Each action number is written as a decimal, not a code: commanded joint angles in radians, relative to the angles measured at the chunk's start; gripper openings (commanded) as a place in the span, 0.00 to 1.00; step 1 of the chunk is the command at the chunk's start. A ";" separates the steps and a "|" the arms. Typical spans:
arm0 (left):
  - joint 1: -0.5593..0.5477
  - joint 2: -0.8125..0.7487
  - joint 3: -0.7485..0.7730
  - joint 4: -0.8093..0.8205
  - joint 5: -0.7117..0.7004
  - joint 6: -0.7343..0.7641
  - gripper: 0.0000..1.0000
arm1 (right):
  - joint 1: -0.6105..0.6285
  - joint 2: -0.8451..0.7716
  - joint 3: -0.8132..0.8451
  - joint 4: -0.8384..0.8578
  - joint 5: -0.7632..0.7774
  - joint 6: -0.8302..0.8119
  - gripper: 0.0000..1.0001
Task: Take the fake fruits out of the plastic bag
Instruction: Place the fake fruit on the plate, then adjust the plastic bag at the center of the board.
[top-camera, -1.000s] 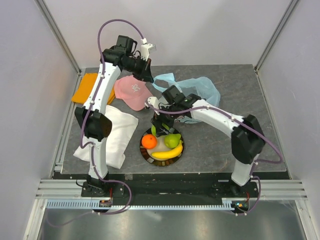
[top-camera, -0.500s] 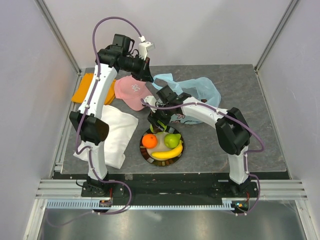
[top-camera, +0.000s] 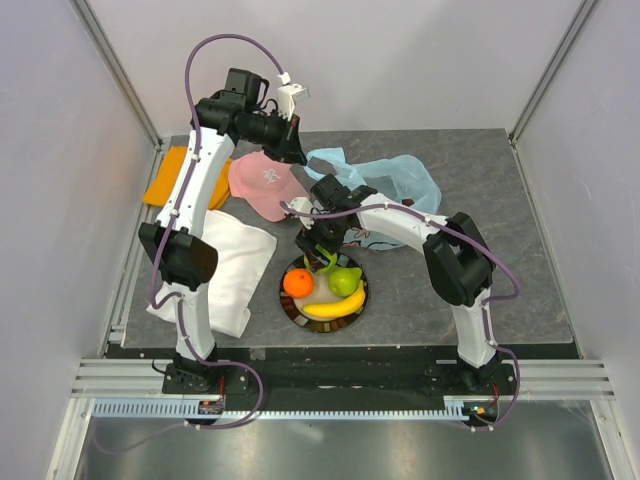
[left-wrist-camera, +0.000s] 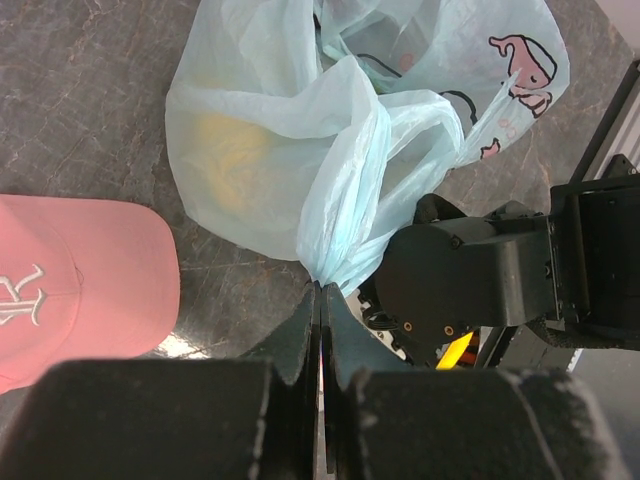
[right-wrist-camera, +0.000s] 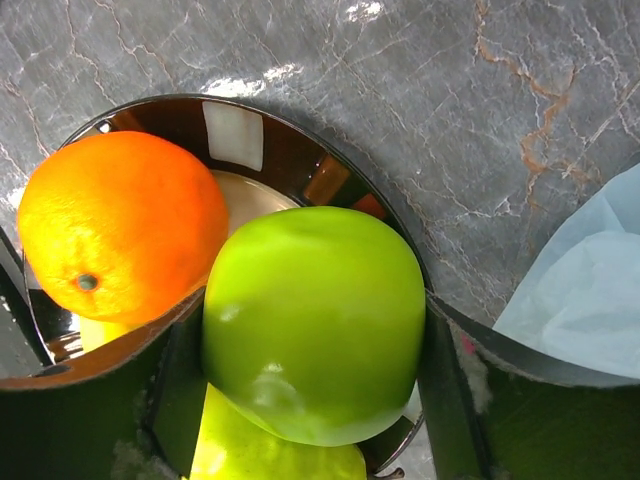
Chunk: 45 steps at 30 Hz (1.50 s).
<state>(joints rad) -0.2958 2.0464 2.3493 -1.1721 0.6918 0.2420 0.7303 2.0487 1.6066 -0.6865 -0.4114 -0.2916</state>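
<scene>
Over the far rim of the plate (top-camera: 284, 298), my right end effector (top-camera: 322, 258) is clamped on the green apple (right-wrist-camera: 315, 325), one finger on each side of it. Compared with a second ago, my right arm has folded in closer to the plate, its elbow drawn leftward, while the apple has dropped clearly. My left arm rose a little and then held. I judge that the apple is at the point of release, so this fruit's transfer is nearly complete.

My left end effector (left-wrist-camera: 320, 300) is pinched together on a gathered fold of the plastic bag (left-wrist-camera: 260, 130) and holds it lifted at the back of the tabletop (top-camera: 500, 200), just beside the pink cap (top-camera: 262, 185).

Count of fruits outside the bag: four.
- One orange (top-camera: 298, 283), on the plate, just beside the apple.
- One pear (top-camera: 346, 281), on the plate.
- One banana (top-camera: 333, 309), on the plate's near edge.
- One green apple, in my grip above the plate.

Count inside the bag: one yellow shape (left-wrist-camera: 225, 160) shows through the film, probably a fruit. Whether more lie behind the folds cannot be told.

Other items: one bag, one plate, one cap, one white cloth (top-camera: 225, 270).
</scene>
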 joint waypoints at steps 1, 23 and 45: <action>-0.003 -0.017 0.008 0.014 0.051 -0.017 0.02 | 0.000 0.028 0.049 -0.045 0.014 0.009 0.83; -0.002 0.038 0.024 0.002 0.055 0.005 0.02 | -0.118 -0.303 0.213 -0.140 -0.185 -0.014 0.98; -0.006 -0.212 -0.289 -0.254 0.132 0.293 0.01 | -0.402 -0.179 0.030 -0.021 0.065 0.063 0.40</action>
<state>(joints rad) -0.2996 1.8812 2.0190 -1.3186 0.7990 0.4240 0.3294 1.8591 1.6310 -0.6453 -0.4255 -0.1856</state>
